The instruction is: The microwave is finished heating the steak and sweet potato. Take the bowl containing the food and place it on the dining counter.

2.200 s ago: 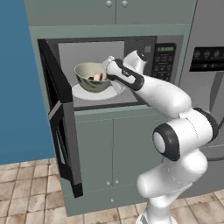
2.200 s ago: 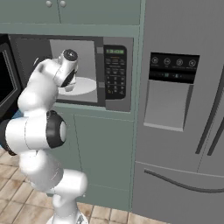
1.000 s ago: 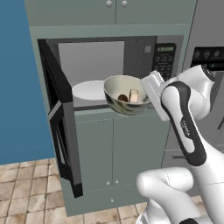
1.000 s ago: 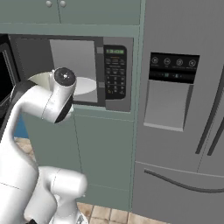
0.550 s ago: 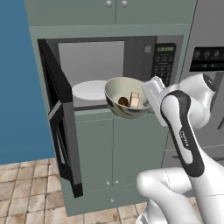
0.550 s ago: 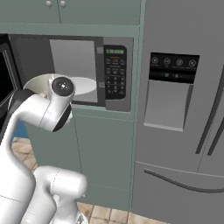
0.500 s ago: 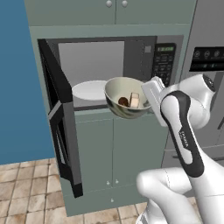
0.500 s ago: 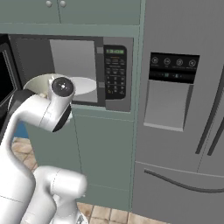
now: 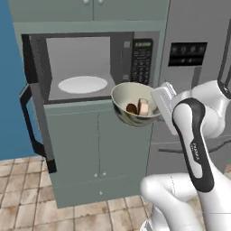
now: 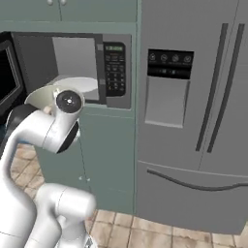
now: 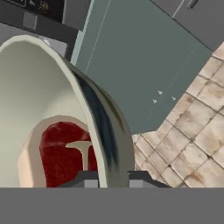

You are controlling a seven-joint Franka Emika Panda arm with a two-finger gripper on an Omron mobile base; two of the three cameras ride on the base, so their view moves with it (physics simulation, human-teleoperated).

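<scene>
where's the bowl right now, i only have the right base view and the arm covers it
Observer: The bowl is out of the microwave, held in the air in front of the cabinet below it.
Operator: food in it?
Observer: Yes, the steak and the sweet potato sit side by side at the bottom.
Operator: how's the grip
Observer: In the hand view the gripper straddles the bowl's rim, one finger inside and one outside.
Operator: anything left inside?
Observer: A flat white plate on the microwave floor.
</scene>
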